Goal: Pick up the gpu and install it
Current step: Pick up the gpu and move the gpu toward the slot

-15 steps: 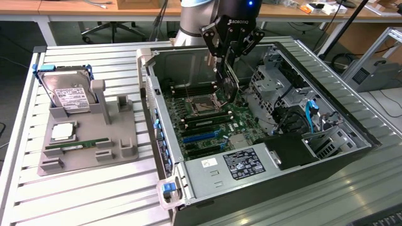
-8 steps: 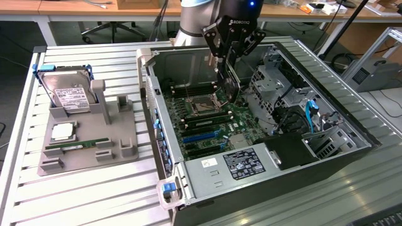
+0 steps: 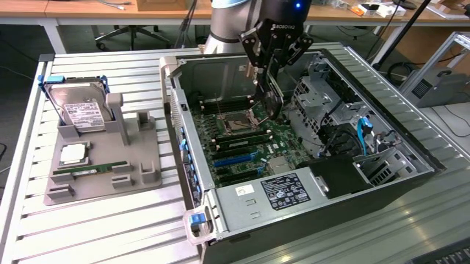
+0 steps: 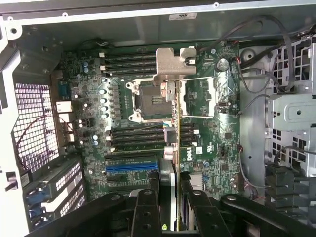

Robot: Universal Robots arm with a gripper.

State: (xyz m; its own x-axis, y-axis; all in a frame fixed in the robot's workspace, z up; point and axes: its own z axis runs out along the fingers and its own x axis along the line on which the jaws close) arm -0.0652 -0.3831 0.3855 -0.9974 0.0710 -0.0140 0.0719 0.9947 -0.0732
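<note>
Inside the open computer case (image 3: 180, 110), above the motherboard (image 3: 242, 144), the gpu (image 3: 269, 99) hangs upright on edge, pinched between the gripper's (image 3: 264, 69) partly closed fingers. Doing this well likely means a plumb card, its lower edge parallel to the blue slot (image 3: 235, 158).

The gpu (image 3: 270, 99) has a silvery metal bracket, the claw (image 4: 169, 195) looks matt black, the case (image 3: 213, 69) dull grey sheet metal.

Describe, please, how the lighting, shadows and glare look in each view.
Exterior view: even room light, but the drive-bay side of the computer case lies in shadow, and the gpu hangs dark in the gripper. Wrist view: the silvery CPU socket bracket glares, and the vent grille glows purplish.
</note>
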